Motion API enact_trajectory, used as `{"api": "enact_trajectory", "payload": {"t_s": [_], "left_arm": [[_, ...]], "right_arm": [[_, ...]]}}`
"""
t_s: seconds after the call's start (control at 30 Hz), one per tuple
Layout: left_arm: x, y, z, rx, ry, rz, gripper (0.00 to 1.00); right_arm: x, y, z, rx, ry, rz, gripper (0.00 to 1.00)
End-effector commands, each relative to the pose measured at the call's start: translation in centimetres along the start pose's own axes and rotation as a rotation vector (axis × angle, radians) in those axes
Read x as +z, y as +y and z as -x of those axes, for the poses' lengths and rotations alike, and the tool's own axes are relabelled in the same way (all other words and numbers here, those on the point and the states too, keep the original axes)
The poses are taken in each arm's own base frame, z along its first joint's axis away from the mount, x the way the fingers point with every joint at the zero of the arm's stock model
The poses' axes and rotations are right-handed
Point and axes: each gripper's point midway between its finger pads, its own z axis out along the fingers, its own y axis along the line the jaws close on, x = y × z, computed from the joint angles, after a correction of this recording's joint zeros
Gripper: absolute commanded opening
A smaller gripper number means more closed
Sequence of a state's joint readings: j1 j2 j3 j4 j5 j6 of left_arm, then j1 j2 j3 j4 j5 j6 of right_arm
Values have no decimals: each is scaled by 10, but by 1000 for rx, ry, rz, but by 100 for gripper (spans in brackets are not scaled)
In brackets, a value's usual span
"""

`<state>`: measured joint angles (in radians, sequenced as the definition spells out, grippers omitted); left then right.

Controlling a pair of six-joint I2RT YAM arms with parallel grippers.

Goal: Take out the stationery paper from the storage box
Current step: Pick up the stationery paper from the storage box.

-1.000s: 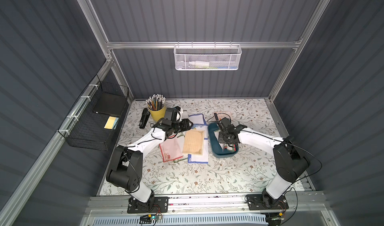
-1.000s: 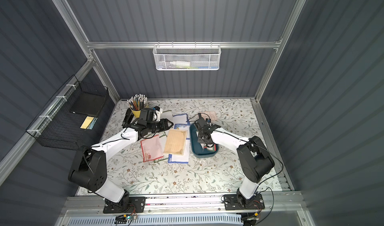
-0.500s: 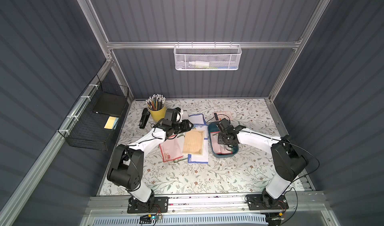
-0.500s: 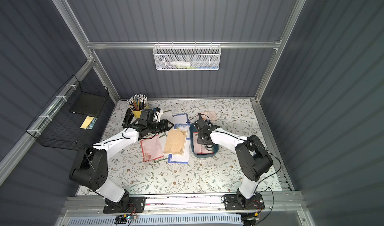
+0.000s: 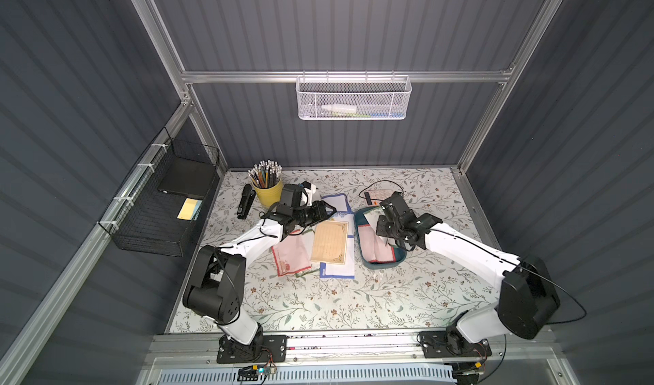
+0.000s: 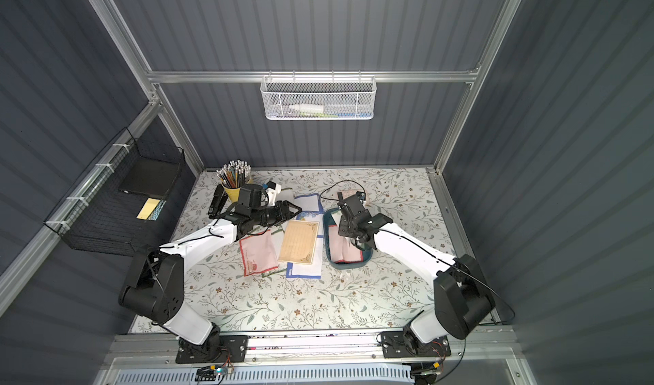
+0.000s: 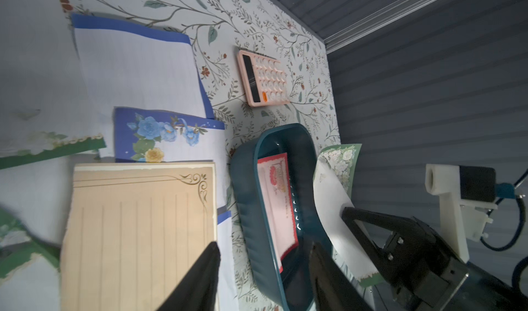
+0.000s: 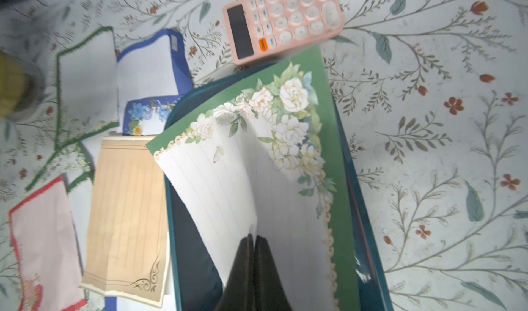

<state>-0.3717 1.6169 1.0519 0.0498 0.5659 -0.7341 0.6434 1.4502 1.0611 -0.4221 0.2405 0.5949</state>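
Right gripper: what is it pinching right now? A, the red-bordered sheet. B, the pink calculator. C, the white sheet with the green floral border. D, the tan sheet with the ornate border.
C: in the right wrist view the right gripper has its jaws shut on the green-bordered sheet, which curls up over the storage box.
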Motion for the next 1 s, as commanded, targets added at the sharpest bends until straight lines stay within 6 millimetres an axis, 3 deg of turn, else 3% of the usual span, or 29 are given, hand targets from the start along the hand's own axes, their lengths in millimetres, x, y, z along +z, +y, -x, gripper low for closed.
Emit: {"api": "enact_trajectory", "payload": {"t_s": [0.0, 0.2, 0.3, 0.63, 0.97], "left_arm": [[-1, -33, 1, -27, -5, -84, 53], [20, -75, -13, 13, 21, -155, 53], [29, -87, -17, 14, 24, -183, 52], [47, -79, -28, 6, 45, -159, 51], [65, -84, -34, 14, 63, -168, 50]], "right_arm": [[-10, 3, 7, 23, -58, 47, 0], [-18, 19, 12, 33, -80, 140, 0], [-17, 25, 11, 17, -66, 141, 0], [-32, 35, 22, 25, -127, 205, 0], [-25, 47, 12, -5, -65, 244, 0]]}}
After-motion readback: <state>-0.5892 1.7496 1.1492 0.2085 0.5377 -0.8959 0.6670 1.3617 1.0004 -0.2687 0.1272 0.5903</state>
